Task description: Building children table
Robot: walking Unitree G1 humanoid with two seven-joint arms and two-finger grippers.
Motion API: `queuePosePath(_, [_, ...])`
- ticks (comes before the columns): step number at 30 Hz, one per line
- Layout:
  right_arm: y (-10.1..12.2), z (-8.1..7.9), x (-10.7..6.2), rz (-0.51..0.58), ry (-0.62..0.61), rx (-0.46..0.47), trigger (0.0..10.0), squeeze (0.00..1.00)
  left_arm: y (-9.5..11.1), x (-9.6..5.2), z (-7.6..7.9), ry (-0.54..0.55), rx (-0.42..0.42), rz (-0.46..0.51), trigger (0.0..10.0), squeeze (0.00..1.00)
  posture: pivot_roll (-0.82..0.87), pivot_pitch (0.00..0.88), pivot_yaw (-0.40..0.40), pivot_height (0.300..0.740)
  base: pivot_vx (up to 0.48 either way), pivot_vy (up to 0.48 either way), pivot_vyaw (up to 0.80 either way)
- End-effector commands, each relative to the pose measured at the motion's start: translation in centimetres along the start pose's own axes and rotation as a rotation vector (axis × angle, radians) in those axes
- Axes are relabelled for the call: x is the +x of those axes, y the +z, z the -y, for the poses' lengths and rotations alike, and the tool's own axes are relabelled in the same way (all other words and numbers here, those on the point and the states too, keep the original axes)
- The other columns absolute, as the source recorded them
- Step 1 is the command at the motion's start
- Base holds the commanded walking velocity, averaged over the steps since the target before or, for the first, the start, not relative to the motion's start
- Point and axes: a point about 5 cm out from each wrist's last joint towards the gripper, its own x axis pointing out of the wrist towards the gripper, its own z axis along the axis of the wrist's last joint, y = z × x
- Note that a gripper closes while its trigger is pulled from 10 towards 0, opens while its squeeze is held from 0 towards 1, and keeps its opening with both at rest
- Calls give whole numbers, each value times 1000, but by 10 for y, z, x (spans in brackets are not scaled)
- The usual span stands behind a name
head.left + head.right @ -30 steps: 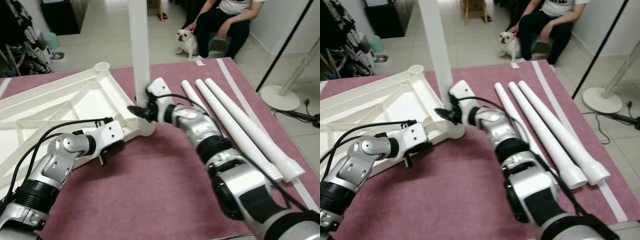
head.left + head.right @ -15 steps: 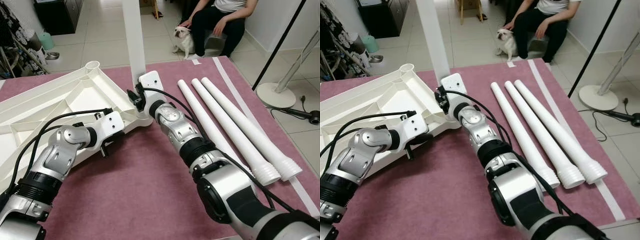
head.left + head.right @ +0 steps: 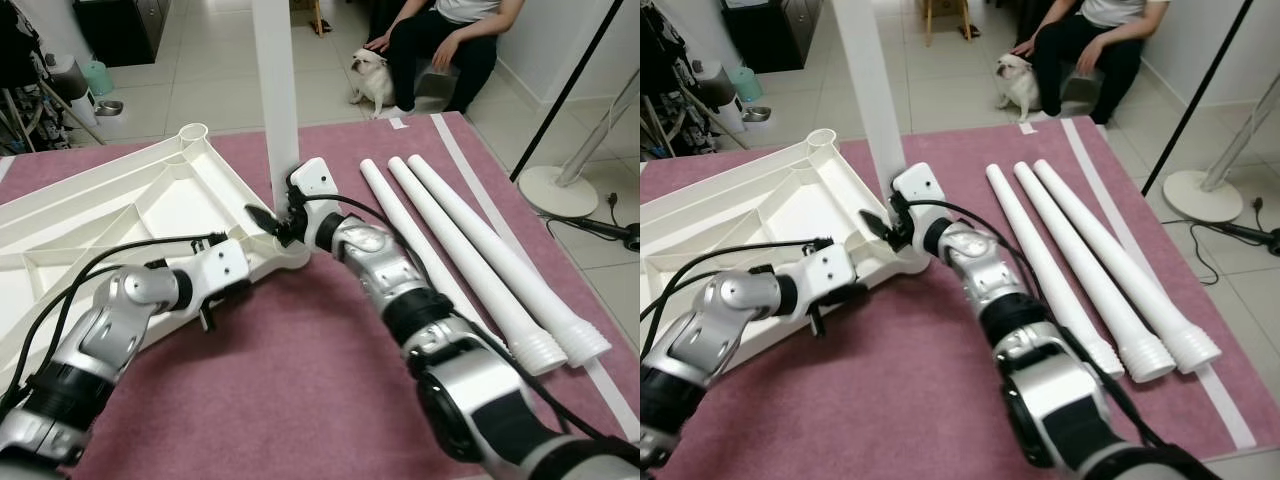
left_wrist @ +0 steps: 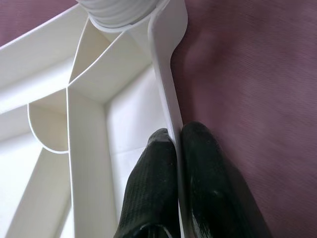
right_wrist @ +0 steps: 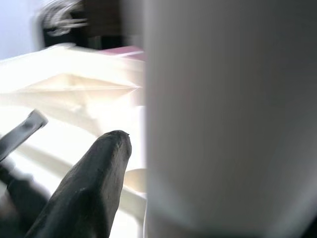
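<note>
Tabletop: white ribbed plastic tabletop [image 3: 120,215] lying upside down on the maroon mat [image 3: 300,380].
Fitted leg: one white plastic leg [image 3: 278,90] standing upright in the near corner socket (seating depth unclear).
Spare legs: three white tapered legs [image 3: 480,260] lying side by side on the mat, well apart from sockets.
Left end effector [image 4: 176,163]: pinching the tabletop's rim wall.
Right end effector [image 3: 272,215]: at the upright leg's base, closure cannot tell.
Progress: roughly one of four legs in; three left.
</note>
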Motion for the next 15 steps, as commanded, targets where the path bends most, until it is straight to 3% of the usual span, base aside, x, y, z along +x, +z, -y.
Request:
queuePosePath(1, [4, -8, -2, 0, 169, -7, 10000, 0, 10, -1, 12, -143, 86, 34, 10000, 0, 91, 1, 63, 740, 0, 0, 0])
queuePosePath(5, [4, -3, -12, -27, 238, -15, 10000, 0, 9, -3, 14, -143, 77, 37, 10000, 0, 97, 0, 59, 740, 0, 0, 0])
queuePosePath(6, [4, -1, -13, -31, 242, -15, 1176, 0, 9, -3, 13, -138, 74, 37, 10000, 0, 99, 0, 56, 740, 0, 0, 0])
queuePosePath(8, [4, 0, -14, -33, 245, -15, 1176, 0, 10, -4, 13, -134, 72, 38, 10000, 0, 99, 0, 56, 740, 0, 0, 0])
queuePosePath(9, [4, -1, -14, -30, 256, -6, 0, 0, 10, -4, 12, -127, 70, 39, 10000, 0, 104, 0, 53, 740, 0, 0, 0])
queuePosePath(15, [1, -5, -13, -31, 260, 32, 0, 0, 15, -4, 8, -102, 68, 56, 10000, 0, 104, 0, 53, 740, 0, 0, 0])
